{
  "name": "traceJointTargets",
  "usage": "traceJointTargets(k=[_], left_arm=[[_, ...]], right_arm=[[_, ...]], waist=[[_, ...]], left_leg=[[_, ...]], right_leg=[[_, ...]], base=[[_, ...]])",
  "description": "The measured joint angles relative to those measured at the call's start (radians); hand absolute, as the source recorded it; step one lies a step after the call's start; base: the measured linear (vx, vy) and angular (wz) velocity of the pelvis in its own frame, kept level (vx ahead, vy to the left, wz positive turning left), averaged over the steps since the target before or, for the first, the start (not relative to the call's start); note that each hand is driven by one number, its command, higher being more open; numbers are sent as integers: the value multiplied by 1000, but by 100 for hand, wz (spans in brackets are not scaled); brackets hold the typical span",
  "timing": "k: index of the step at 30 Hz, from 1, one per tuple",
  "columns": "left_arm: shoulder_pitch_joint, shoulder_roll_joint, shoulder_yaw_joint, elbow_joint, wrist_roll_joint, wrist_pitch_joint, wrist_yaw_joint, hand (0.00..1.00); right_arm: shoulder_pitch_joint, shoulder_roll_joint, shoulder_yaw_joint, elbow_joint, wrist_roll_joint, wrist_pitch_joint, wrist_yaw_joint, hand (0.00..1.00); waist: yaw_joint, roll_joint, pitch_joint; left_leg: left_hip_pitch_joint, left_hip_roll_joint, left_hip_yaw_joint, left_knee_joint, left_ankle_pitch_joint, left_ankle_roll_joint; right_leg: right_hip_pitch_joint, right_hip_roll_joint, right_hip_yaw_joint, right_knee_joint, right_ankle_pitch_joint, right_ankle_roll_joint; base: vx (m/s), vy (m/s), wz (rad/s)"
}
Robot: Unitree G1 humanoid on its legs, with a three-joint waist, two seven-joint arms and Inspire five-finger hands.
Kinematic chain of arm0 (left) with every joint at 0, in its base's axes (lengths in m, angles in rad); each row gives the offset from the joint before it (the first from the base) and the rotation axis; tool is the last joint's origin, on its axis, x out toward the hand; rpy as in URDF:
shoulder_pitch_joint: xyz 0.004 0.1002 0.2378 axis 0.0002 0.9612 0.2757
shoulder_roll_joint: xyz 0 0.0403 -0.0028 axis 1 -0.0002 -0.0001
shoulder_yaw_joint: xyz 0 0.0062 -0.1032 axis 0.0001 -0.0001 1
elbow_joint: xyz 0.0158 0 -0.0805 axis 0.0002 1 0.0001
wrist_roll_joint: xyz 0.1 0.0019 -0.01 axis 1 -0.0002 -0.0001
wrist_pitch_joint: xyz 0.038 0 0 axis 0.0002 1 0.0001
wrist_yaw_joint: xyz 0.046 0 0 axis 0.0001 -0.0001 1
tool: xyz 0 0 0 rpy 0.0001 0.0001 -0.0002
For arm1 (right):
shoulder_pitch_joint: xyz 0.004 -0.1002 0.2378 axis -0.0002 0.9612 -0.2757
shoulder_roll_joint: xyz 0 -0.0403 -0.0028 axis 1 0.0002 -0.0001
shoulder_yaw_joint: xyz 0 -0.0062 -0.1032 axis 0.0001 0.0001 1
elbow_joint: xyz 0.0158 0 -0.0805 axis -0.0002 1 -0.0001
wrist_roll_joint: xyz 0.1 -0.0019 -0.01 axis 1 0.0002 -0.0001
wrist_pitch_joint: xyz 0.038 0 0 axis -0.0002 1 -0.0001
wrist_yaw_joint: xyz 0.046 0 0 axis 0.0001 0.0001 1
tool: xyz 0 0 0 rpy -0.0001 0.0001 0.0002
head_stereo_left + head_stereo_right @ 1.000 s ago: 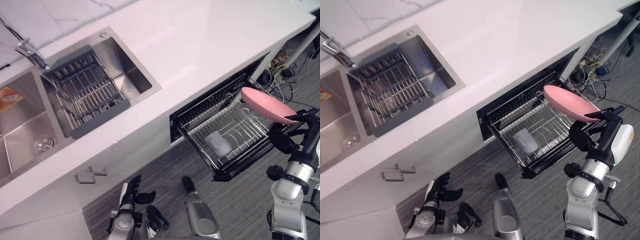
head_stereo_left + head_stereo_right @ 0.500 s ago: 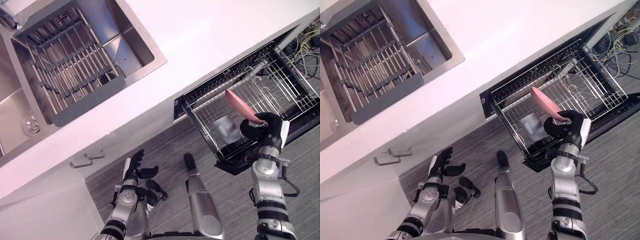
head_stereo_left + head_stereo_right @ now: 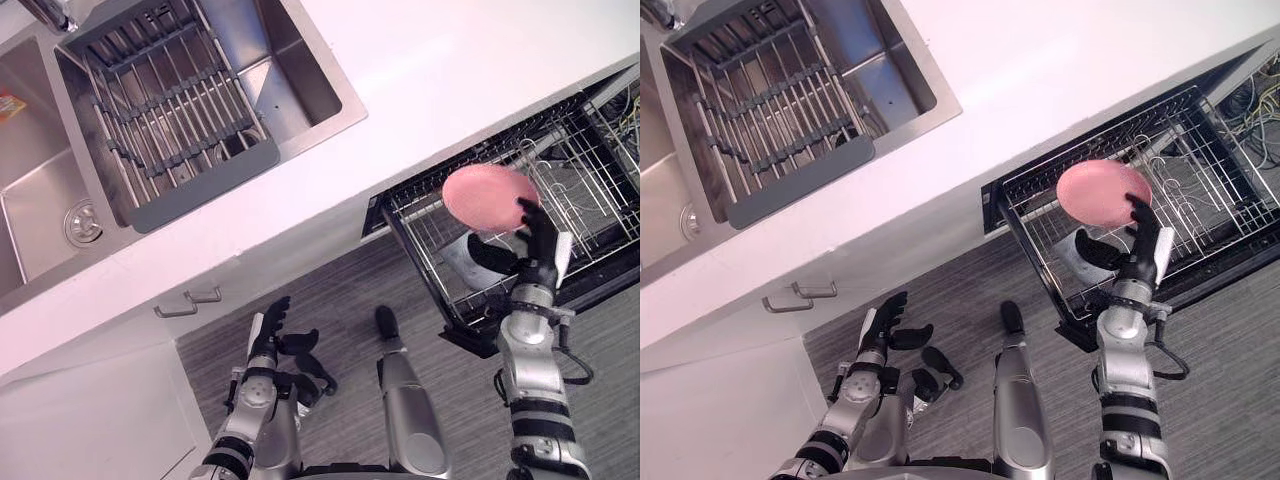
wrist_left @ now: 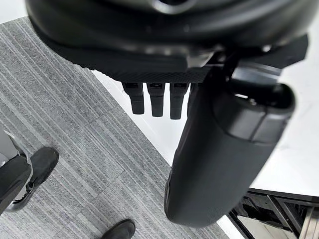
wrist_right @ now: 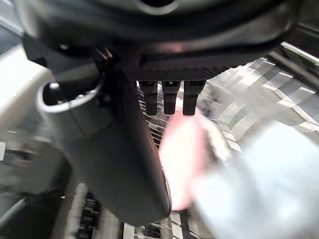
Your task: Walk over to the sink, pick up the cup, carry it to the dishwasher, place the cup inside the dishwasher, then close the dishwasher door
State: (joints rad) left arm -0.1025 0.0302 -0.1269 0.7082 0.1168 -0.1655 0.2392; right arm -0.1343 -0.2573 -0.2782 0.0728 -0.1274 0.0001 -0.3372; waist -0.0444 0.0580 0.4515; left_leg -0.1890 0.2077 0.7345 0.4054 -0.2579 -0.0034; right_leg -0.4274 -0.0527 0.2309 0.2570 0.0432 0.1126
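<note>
**Right hand has just let go of a pink plate in the open dishwasher rack**

Left eye view: The thing released is a plate, not a cup. The pink plate (image 3: 485, 195) sits right of centre with its round face turned to the camera. It rests in the left end of the pulled-out wire rack (image 3: 600, 190). The right hand (image 3: 535, 250) rises from the lower right and is open at the plate's lower right rim, thumb spread away from it. So the plate lies up and left of the palm, with the rack straight behind it, and drawing the hand back looks like all that is needed. The left hand (image 3: 270, 340) hangs at the lower left, fingers spread and holding nothing, well apart from the rack. The sink (image 3: 40, 200) fills the upper left.

Right eye view: The same layout, and the right hand is plainly the nearer one.

Left wrist view: Straight fingers over grey floor (image 4: 60, 114).

Right wrist view: A blurred pink shape past the fingers is probably the plate, though the release is unclear here.
</note>
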Motion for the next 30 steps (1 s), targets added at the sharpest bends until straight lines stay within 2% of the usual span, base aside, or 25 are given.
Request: traceJointTargets(k=[7,10,15,17,19,22,24,27,30], left_arm=[[4,12,21,-5,1,13,-4,90],[25,20,28,-13,1,16,-5,90],[88,18,61,-40,2,24,-6,90],[114,11,65,-43,1,28,-15,90],[125,9,79,-43,1,29,-25,90],[127,9,83,-44,1,29,-37,90],[127,9,82,-44,0,29,-45,90],[127,12,82,-48,0,29,-45,90],[132,16,82,-73,-1,28,-45,90]], right_arm=[[223,54,-53,-304,-73,-5,-15,90],[333,95,-87,-391,-85,-6,2,90],[507,222,-193,-409,-57,-41,7,90],[578,287,-264,-310,75,-79,7,90],[583,300,-287,-199,177,-95,10,90],[573,301,-284,29,306,-93,32,90],[558,303,-273,174,432,-80,69,90],[536,303,-235,234,533,-79,109,90],[459,289,-205,239,579,-80,126,90]], waist=[[-6,-64,1],[-23,-77,-8],[-48,-105,-64],[-64,-109,-101],[-71,-112,-108],[-79,-110,-110],[-83,-99,-116],[-82,-91,-118],[-78,-87,-112]], left_leg=[[48,20,-7,23,-13,-2],[77,32,-4,44,-28,-5],[101,59,9,75,-50,-15],[114,64,11,81,-58,-20],[132,66,12,87,-66,-22],[154,68,20,92,-77,-28],[152,67,24,93,-83,-33],[137,62,24,93,-83,-35],[108,51,12,96,-74,-21]], right_leg=[[64,8,-14,-4,-3,0],[87,16,-13,14,-24,1],[96,32,-18,47,-48,-9],[101,36,-22,66,-63,-14],[107,36,-24,80,-74,-12],[114,35,-29,99,-88,-12],[106,32,-34,107,-91,-17],[86,26,-36,120,-92,-19],[60,12,-43,135,-91,-17]], base=[[7,-16,2],[2,-10,-6],[46,-17,-10],[89,-24,-3],[45,-11,-6],[5,-5,-11],[-1,-6,-7],[0,-4,2],[-3,-4,13]])
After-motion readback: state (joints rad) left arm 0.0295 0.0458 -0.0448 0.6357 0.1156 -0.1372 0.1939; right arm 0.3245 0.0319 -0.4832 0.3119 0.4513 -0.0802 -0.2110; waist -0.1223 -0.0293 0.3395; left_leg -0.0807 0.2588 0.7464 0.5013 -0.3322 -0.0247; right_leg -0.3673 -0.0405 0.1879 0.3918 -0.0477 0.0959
